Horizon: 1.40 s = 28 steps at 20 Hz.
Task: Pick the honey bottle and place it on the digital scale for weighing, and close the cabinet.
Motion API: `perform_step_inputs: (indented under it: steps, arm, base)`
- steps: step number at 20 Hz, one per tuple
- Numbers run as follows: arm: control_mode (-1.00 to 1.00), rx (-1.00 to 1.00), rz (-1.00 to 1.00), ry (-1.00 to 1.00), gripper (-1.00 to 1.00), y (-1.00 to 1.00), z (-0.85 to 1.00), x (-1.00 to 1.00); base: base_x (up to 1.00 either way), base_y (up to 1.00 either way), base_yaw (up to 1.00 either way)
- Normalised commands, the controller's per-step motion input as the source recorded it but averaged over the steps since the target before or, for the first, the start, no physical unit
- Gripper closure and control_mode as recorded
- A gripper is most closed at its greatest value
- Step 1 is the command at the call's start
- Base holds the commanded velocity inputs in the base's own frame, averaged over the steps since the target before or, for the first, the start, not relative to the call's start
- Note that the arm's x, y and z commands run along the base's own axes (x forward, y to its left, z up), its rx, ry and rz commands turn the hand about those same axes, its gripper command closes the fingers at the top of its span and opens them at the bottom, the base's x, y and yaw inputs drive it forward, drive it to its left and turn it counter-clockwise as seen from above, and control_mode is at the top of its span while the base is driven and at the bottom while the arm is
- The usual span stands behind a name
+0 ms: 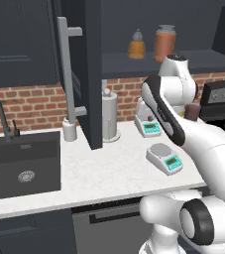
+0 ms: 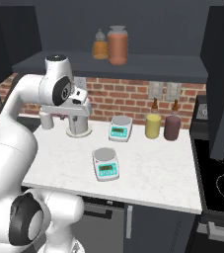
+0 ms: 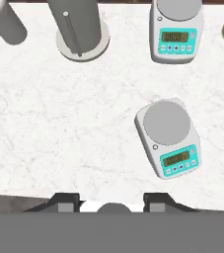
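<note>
The honey bottle (image 1: 164, 43) (image 2: 117, 45), a small orange beehive shape with a grey lid, stands on the shelf of the open cabinet (image 1: 91, 74), high above the counter. The digital scale (image 1: 164, 158) (image 2: 106, 163) (image 3: 168, 138) lies low on the white counter with nothing on its round grey plate. My gripper (image 3: 111, 200) hangs above the counter and points straight down. Its fingertips (image 3: 66, 200) stand apart with nothing between them, just short of the scale. The cabinet door (image 1: 79, 74) swings out toward me, its long grey handle (image 1: 67, 74) facing forward.
A larger reddish-brown jar stands beside the honey bottle. A boxier white scale (image 1: 147, 124) (image 2: 120, 128) (image 3: 176, 29) and a paper-towel holder (image 1: 109, 116) (image 3: 79, 24) stand at the counter's back. A yellow bottle (image 2: 153, 123) and a dark bottle (image 2: 171, 126) are near the stove (image 2: 222, 178); the sink (image 1: 20, 163) lies left.
</note>
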Motion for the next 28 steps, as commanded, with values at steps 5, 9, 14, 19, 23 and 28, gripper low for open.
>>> perform_step_inputs:
  steps: [5,9,14,19,23,28]
  arm:
    - [-1.0,-0.01,-0.05,-0.23,-1.0,-0.03,0.0,-0.67]
    - [-1.0,-0.03,-0.1,-0.52,-1.0,-0.02,0.05,-1.0]
    - [-1.0,0.0,-0.09,-0.56,-1.0,-0.25,0.48,-0.98]
    - [-1.0,0.01,-0.02,-0.31,-1.0,-0.27,0.99,-0.67]
    - [-1.0,0.0,0.0,-0.27,-1.0,-0.27,1.0,-0.58]
    - [-1.0,0.0,0.0,-0.23,-1.0,-0.1,0.97,-0.3]
  base:
    - [0.0,0.0,0.0]
    - [0.0,0.0,0.0]
    - [0.0,0.0,0.0]
    - [0.0,0.0,0.0]
    - [0.0,0.0,0.0]
    - [0.0,0.0,0.0]
